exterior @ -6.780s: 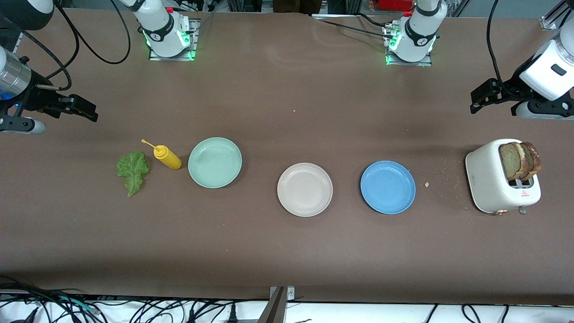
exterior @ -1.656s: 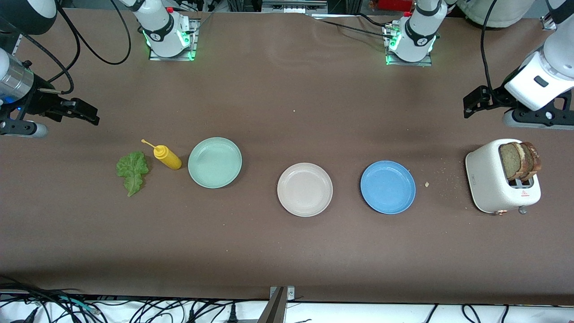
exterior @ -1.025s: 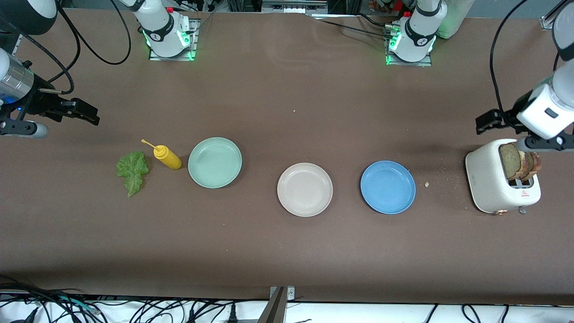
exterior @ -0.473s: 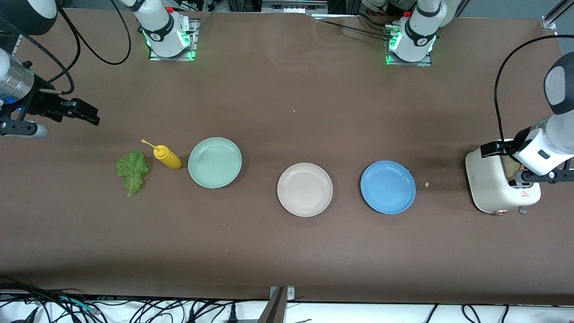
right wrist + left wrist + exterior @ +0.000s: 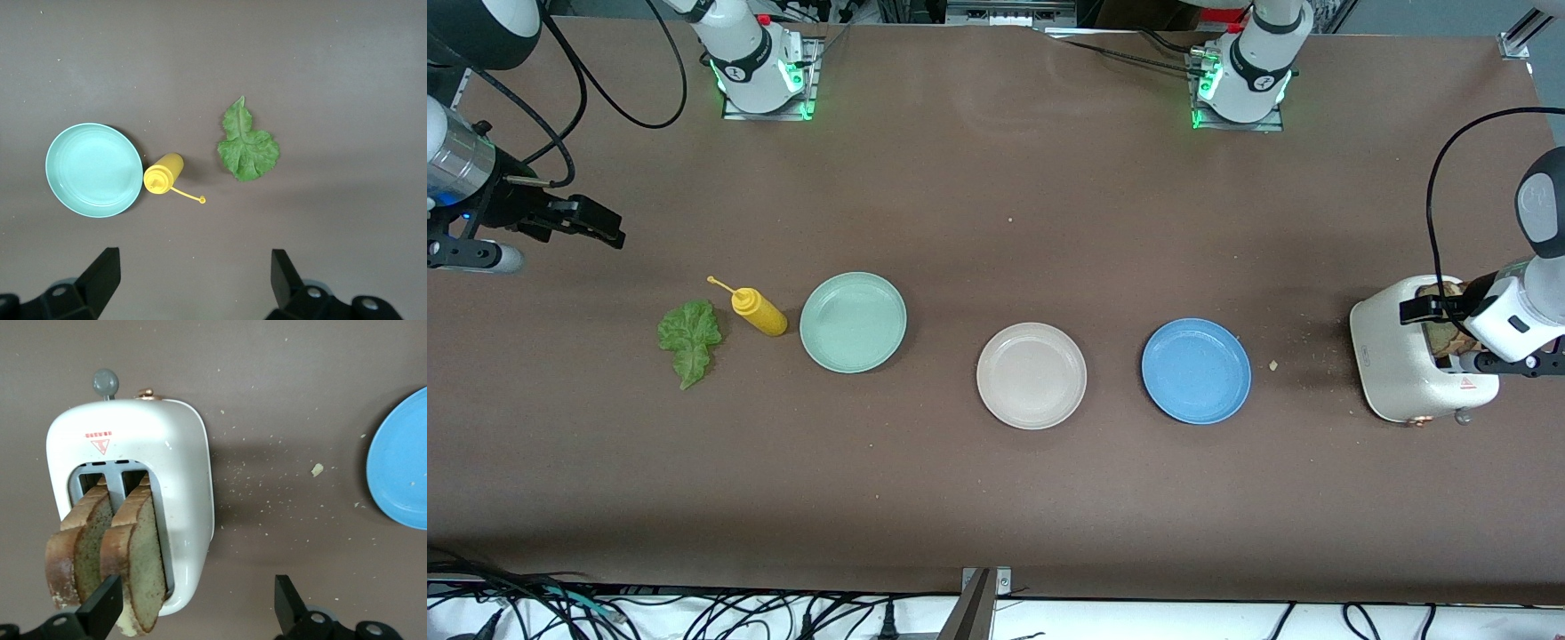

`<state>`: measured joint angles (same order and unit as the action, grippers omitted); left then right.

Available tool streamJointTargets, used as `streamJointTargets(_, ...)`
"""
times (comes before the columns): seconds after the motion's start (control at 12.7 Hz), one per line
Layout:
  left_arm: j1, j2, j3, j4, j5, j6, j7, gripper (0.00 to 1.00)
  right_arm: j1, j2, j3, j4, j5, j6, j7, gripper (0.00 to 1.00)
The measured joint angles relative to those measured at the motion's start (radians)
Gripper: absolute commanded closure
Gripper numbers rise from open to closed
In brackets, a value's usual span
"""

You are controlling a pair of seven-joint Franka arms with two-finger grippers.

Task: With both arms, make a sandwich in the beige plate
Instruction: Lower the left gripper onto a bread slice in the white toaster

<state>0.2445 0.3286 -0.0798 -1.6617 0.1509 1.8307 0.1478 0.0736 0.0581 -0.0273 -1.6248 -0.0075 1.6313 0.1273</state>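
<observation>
On the brown desk [image 5: 996,498] three plates lie in a row: the mint-green plate [image 5: 853,322] toward the right arm's end, the beige plate [image 5: 1032,375] in the middle and a little nearer to the front camera, and the blue plate [image 5: 1196,371] toward the left arm's end. The beige plate has nothing on it. Beside the mint-green plate lies a yellow squeeze bottle [image 5: 758,310] on its side, and just beside the bottle lies the green lettuce leaf [image 5: 689,339], flat on the desk. At the left arm's end stands a white toaster [image 5: 1392,360], and two slices of brown bread [image 5: 110,563] stand upright in its slots, side by side. Some crumbs [image 5: 1273,364] lie between the toaster and the blue plate. The left pincer [image 5: 193,610] is over the toaster with its fingers wide apart; one finger is next to the bread slices, but it has hold of nothing. The right pincer [image 5: 193,280] hangs above the desk at the right arm's end, near the leaf and the bottle, with its fingers also wide apart and nothing between them; this arm waits.
</observation>
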Motion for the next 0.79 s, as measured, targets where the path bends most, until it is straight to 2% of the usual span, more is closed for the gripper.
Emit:
streamJointTargets(0.39,0.056,0.041,0.0,-0.005,0.0,0.047,0.089,0.01,0.002,0.0,0.0,0.0,0.0,0.002,0.0,0.0)
streamJointTargets(0.47,0.057,0.044,0.0,-0.006,0.0,0.047,0.09,0.05,0.002,0.0,0.0,0.0,0.0,0.003,0.0,0.0)
streamJointTargets(0.71,0.057,0.059,-0.002,-0.007,0.0,0.038,0.091,0.84,0.003,0.002,0.0,0.0,0.0,0.004,0.0,0.0)
streamJointTargets(0.79,0.057,0.059,-0.002,-0.007,0.0,0.016,0.091,1.0,0.003,0.002,0.0,0.0,0.0,0.004,0.0,0.0)
